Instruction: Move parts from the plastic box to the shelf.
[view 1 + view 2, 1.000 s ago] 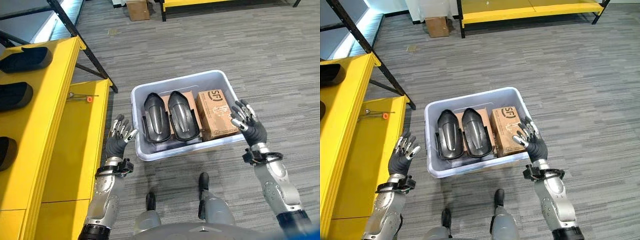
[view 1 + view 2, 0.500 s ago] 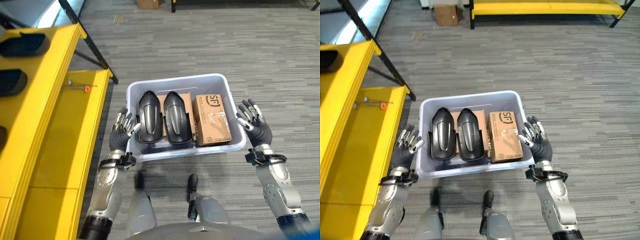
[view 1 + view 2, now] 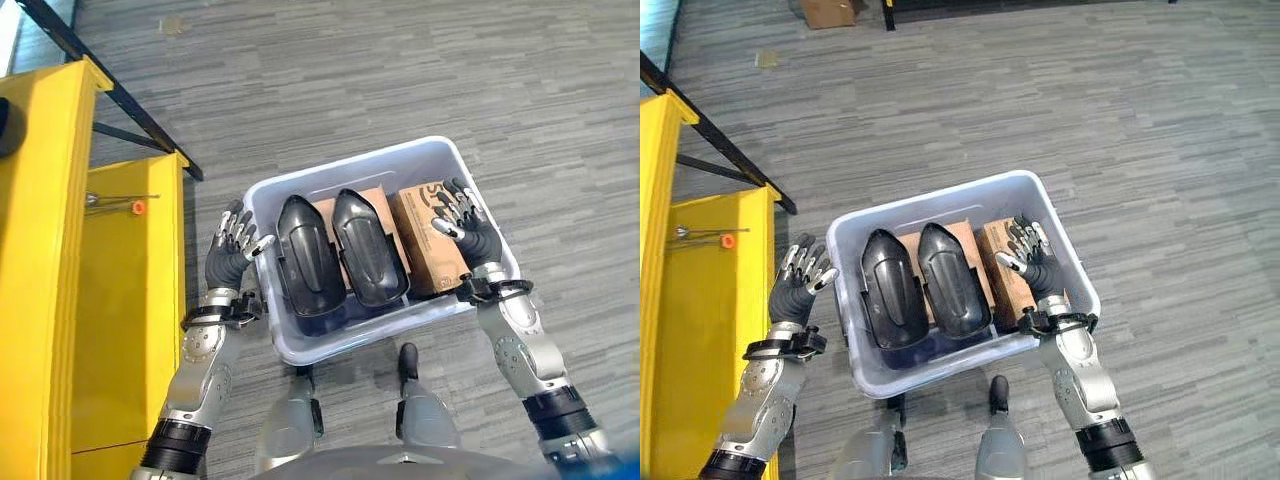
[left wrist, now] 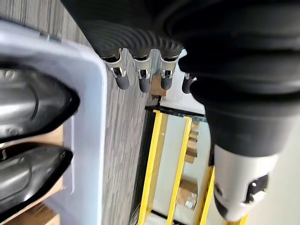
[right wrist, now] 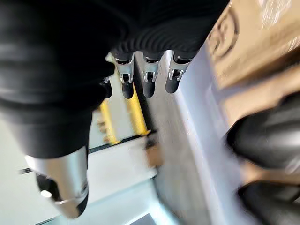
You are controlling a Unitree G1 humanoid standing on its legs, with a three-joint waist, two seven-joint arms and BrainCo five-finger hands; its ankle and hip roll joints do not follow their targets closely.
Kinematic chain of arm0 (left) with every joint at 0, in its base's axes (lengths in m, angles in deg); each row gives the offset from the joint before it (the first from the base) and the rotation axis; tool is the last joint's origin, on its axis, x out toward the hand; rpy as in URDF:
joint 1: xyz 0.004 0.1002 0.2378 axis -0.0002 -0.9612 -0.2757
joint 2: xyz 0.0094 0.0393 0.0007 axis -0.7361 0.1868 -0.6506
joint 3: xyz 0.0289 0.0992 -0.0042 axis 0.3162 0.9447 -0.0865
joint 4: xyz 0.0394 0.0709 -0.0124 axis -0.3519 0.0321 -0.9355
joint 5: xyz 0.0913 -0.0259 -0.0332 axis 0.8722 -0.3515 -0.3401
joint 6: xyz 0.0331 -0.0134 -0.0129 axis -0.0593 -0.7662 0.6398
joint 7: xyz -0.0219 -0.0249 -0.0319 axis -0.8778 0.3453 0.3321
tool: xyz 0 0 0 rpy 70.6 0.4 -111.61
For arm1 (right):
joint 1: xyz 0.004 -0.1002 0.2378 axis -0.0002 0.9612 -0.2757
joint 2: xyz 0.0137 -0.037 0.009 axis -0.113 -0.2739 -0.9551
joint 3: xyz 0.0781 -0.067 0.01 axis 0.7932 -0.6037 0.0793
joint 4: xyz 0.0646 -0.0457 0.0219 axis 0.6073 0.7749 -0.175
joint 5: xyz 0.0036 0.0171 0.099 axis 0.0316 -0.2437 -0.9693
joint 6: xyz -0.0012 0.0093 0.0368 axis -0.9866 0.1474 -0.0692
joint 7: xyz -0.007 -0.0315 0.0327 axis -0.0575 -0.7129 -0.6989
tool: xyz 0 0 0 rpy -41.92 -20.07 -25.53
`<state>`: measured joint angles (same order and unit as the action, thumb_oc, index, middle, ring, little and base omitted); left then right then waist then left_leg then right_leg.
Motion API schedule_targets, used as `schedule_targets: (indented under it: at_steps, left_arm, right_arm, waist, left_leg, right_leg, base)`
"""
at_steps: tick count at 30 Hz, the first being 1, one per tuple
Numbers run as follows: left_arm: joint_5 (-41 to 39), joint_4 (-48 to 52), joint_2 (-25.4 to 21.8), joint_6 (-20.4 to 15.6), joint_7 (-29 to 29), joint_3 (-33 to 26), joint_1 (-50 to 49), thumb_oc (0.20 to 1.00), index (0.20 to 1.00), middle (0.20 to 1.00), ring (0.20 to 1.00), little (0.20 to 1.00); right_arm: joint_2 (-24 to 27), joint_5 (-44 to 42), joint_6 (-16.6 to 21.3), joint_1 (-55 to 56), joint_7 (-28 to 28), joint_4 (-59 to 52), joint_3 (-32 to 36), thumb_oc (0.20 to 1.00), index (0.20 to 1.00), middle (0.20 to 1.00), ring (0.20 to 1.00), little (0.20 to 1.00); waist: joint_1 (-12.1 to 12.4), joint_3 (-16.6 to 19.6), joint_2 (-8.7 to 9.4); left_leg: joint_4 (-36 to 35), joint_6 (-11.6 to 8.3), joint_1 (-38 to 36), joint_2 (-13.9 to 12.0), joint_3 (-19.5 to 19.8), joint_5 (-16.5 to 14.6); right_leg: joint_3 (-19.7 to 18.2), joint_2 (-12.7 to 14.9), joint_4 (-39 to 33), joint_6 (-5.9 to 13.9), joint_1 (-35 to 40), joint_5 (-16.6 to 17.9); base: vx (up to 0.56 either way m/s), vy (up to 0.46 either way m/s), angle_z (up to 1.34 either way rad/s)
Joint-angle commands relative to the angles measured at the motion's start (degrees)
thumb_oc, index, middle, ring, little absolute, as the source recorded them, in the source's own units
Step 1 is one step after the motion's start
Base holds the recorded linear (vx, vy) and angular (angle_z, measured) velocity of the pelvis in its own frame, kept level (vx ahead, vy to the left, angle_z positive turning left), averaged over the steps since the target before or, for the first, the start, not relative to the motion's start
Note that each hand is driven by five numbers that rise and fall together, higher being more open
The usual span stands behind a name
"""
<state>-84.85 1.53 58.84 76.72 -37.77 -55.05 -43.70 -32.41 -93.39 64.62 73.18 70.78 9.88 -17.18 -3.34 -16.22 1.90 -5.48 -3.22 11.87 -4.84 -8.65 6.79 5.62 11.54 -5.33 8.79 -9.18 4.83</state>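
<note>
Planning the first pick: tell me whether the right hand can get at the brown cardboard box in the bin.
Probably yes: the right hand hovers open over the brown cardboard box, which lies uncovered in the open pale plastic bin.

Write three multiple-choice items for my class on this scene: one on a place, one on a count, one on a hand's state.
1. Where does the cardboard box sit in the bin?
A. on the robot's right of the black parts
B. on their left
C. on the floor outside

2. How many black parts lie in the bin?
A. one
B. two
C. four

3. What is the left hand doing?
A. gripping a part
B. closed in a fist
C. open beside the bin

Answers: 1 A, it lies by the bin's right wall; 2 B, two lie side by side; 3 C, its fingers are spread outside the bin's left wall.
</note>
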Motion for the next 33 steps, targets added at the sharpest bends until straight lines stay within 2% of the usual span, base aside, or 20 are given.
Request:
schedule_targets:
  at_steps: [1,2,5,9,13,20,23,33]
  left_arm:
    - [1.7,3.2,-1.4,-4.0,1.0,-1.9,1.0,1.0,1.0,1.0,1.0,1.0]
    - [1.6,2.6,-1.0,-4.9,2.2,-0.9,2.4,1.0,1.0,1.0,1.0,1.0]
    - [1.4,2.1,-1.1,-5.3,2.7,1.2,4.0,1.0,1.0,1.0,1.0,1.0]
    - [1.3,2.3,-1.0,-6.0,2.7,3.3,5.4,1.0,1.0,1.0,1.0,1.0]
    - [1.5,1.7,-0.4,-6.0,3.2,4.2,6.6,1.0,1.0,1.0,1.0,1.0]
    - [-0.6,2.5,-0.5,-6.8,2.8,6.6,8.1,1.0,1.0,1.0,1.0,1.0]
    - [-3.0,3.3,-0.4,-7.2,1.7,9.5,9.7,1.0,1.0,1.0,1.0,1.0]
    - [-3.4,3.1,-0.1,-7.4,1.7,11.7,11.8,1.0,1.0,1.0,1.0,1.0]
  right_arm:
    - [0.7,3.2,2.7,-0.8,2.0,-2.6,0.9,1.0,1.0,1.0,1.0,1.0]
    - [0.2,6.1,3.0,-5.7,4.7,2.7,-0.7,1.0,1.0,1.0,1.0,1.0]
    - [0.2,10.4,2.7,-11.7,7.5,10.2,-2.9,1.0,1.0,1.0,1.0,1.0]
    - [0.4,14.0,2.1,-16.0,8.8,16.7,-5.1,1.0,1.0,1.0,1.0,1.0]
    - [0.3,16.8,1.5,-17.7,9.6,20.3,-6.3,1.0,1.0,1.0,1.0,1.0]
    - [-0.2,13.2,1.6,-24.2,11.3,35.2,-6.1,1.0,1.0,1.0,1.0,1.0]
    - [1.4,6.6,1.0,-30.6,10.6,51.4,-5.0,1.0,1.0,1.0,1.0,1.0]
    - [1.6,8.7,0.2,-34.6,10.6,59.2,-7.2,1.0,1.0,1.0,1.0,1.0]
  waist:
    - [1.2,0.9,-0.73]
    - [1.6,-0.9,-1.7]
    - [2.3,-2.8,-2.81]
    - [2.8,-5.0,-4.23]
    - [2.9,-6.1,-4.71]
    - [4.0,-7.4,-6.07]
    - [5.2,-8.4,-6.83]
    - [6.3,-9.4,-7.47]
  left_leg:
    - [0.5,-3.21,-3.1,-5.6,-2.3,0.4]
    - [0.5,-3.6,-1.1,-5.9,-2.2,1.1]
    - [0.5,-4.01,0.4,-6.0,-2.1,1.6]
    - [0.5,-4.36,1.7,-6.0,-1.7,2.1]
    - [0.5,-4.4,2.6,-5.8,-1.4,2.2]
    - [0.5,-4.46,3.8,-5.4,-1.0,2.5]
    - [0.5,-4.63,5.0,-5.1,-0.4,2.8]
    - [0.5,-4.6,6.2,-4.9,0.4,3.0]
  right_leg:
    - [0.3,3.4,0.3,2.78,0.9,1.9]
    - [0.5,3.2,0.3,2.78,-1.3,2.2]
    - [0.7,3.1,0.3,2.75,-2.8,2.7]
    - [0.9,3.3,0.3,2.6,-4.1,2.9]
    - [1.0,3.4,0.3,2.5,-4.8,2.9]
    - [1.2,3.8,0.3,2.39,-5.8,3.1]
    - [1.8,4.0,0.3,2.29,-6.5,3.2]
    - [2.3,4.0,0.4,2.37,-7.2,3.2]
  base:
    - [-0.05,-0.055,-0.01]
    - [-0.04,-0.038,-0.1]
    - [-0.04,-0.051,-0.03]
    - [-0.01,-0.013,0.03]
    - [0.0,-0.003,0.01]
    - [-0.01,0.0,0.01]
    - [-0.02,-0.015,0.18]
    - [0.0,0.001,0.06]
